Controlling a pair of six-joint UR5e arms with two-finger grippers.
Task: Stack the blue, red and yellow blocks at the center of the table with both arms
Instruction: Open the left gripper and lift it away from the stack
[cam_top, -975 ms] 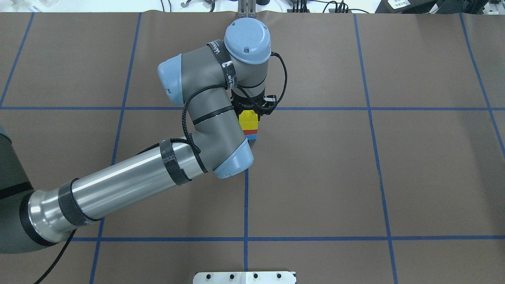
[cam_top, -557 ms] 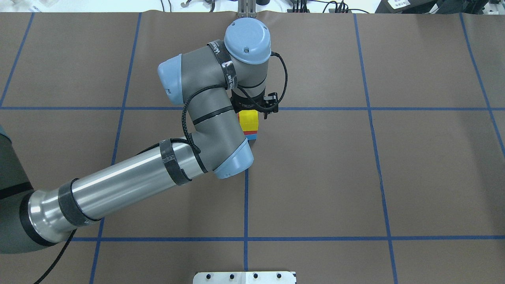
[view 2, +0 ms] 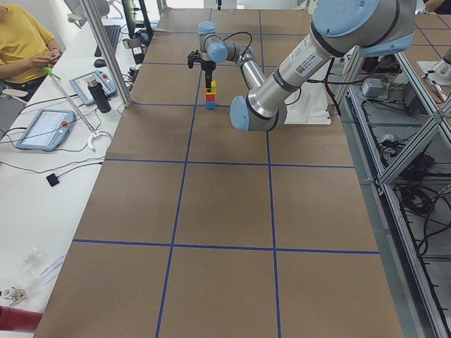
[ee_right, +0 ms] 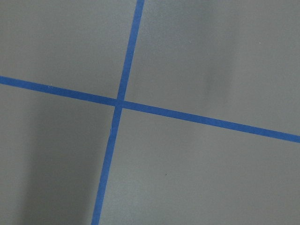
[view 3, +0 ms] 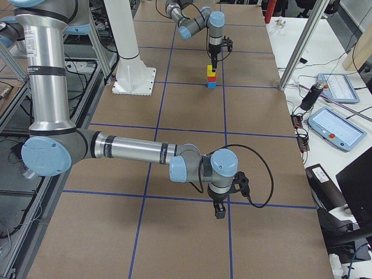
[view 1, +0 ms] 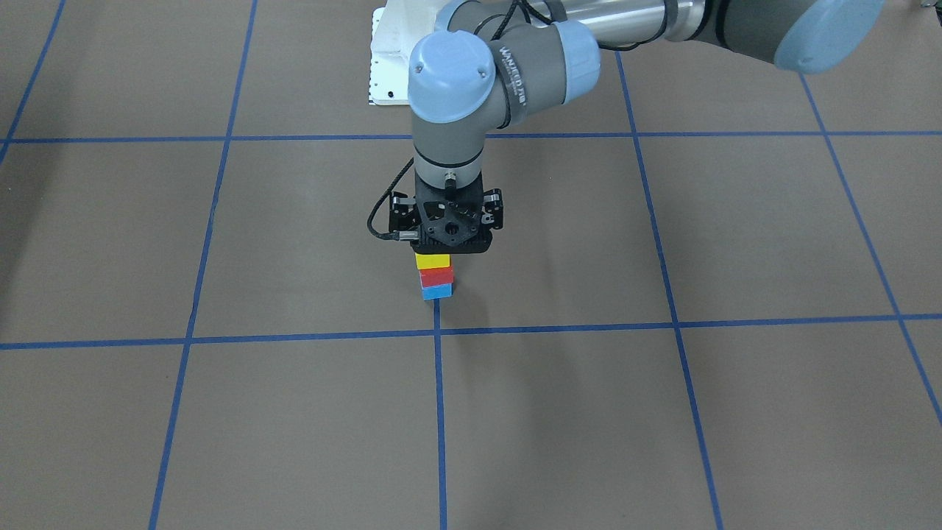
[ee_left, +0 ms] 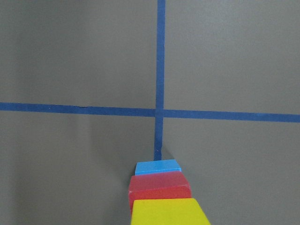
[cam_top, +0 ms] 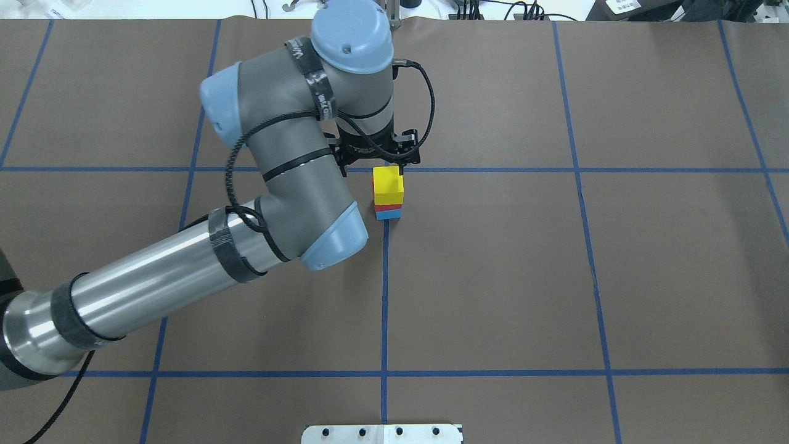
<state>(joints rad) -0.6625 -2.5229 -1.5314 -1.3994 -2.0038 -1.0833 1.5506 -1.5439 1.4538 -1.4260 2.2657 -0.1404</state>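
Note:
A stack stands at the table's centre just short of where two tape lines cross: blue block (cam_top: 389,215) at the bottom, red block (cam_top: 388,208) on it, yellow block (cam_top: 388,184) on top. It also shows in the front view (view 1: 434,277) and at the lower edge of the left wrist view (ee_left: 159,187). My left gripper (cam_top: 379,163) hangs just above the yellow block, open and apart from it. My right gripper (view 3: 220,214) shows mainly in the exterior right view, low over the table far from the stack. I cannot tell whether it is open or shut.
Blue tape lines (cam_top: 384,296) divide the brown table cover into squares. The white robot base plate (cam_top: 382,433) sits at the near edge. A person in yellow (view 2: 21,42) and tablets (view 2: 46,127) are on the side bench beyond the table.
The left gripper opened off the yellow block, then lifted and drew back to the upper left. The three-block stack stays standing on its own.

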